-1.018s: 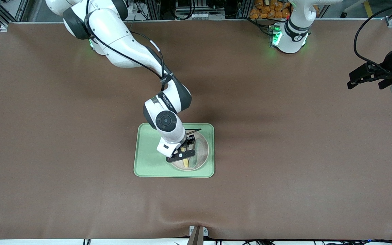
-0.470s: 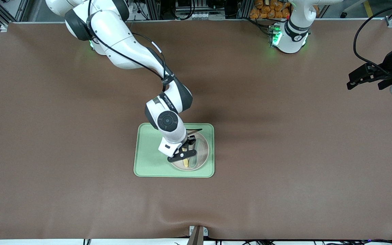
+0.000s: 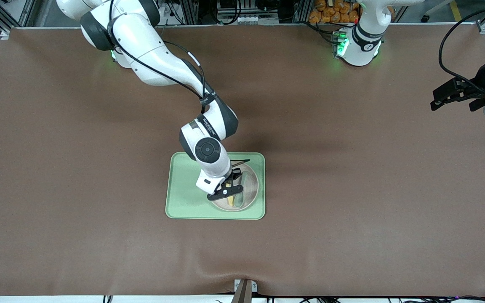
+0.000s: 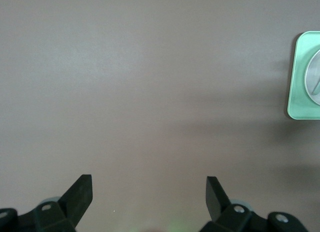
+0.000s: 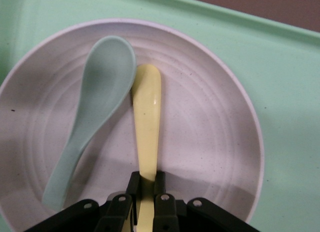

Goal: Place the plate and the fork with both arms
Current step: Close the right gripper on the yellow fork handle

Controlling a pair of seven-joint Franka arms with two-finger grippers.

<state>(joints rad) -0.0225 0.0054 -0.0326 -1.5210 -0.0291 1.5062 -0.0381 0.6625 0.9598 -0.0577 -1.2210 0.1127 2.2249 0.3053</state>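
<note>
The right gripper (image 3: 228, 190) is down inside the plate (image 3: 251, 198), its fingers (image 5: 133, 184) pinched shut on the pale yellow fork (image 5: 147, 123). The fork lies flat on the speckled plate, its handle touching the bowl of a grey-green spoon (image 5: 92, 110) beside it. The plate sits on the pale green tray (image 3: 183, 198), at about three o'clock from the tray's centre in the front view, toward the left arm's end of it. The tray rests near the middle of the brown table (image 3: 352, 189). The left gripper (image 3: 453, 93) waits above bare tabletop at the left arm's end of the table, well apart from the tray, its fingers (image 4: 80, 192) spread wide and holding nothing.
</note>
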